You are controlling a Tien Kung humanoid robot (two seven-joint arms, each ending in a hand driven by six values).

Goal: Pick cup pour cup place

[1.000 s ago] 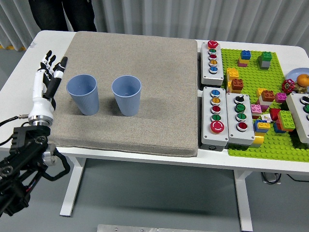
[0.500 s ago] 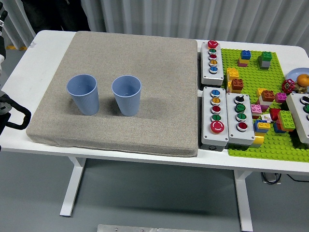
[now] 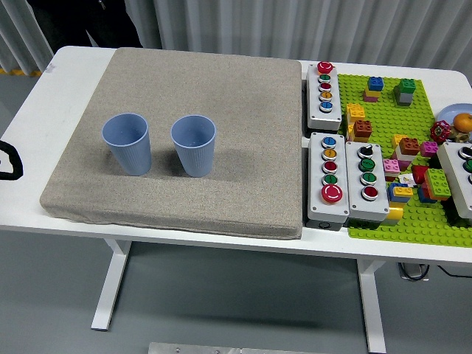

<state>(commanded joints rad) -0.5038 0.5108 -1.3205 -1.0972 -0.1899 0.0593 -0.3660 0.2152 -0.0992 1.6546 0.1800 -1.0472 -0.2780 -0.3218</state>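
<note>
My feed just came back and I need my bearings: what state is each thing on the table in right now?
Left cup: upright on the mat, open end up, not held.
Right cup: upright on the mat beside it, apart, not held.
Mat: flat on the table.
Button boxes: untouched, right of the mat.
Brick plate: flat, loose bricks on it.

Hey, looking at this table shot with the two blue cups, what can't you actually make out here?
- Both robot hands: outside the head view; only a black loop shows at the left edge.
- Left blue cup and right blue cup: contents unclear at this angle.
- Right-hand button box and orange fruit: cut off by the right edge.
- Person at the far side: only dark clothing, cut by the top edge.
- Button labels: too small.
</note>
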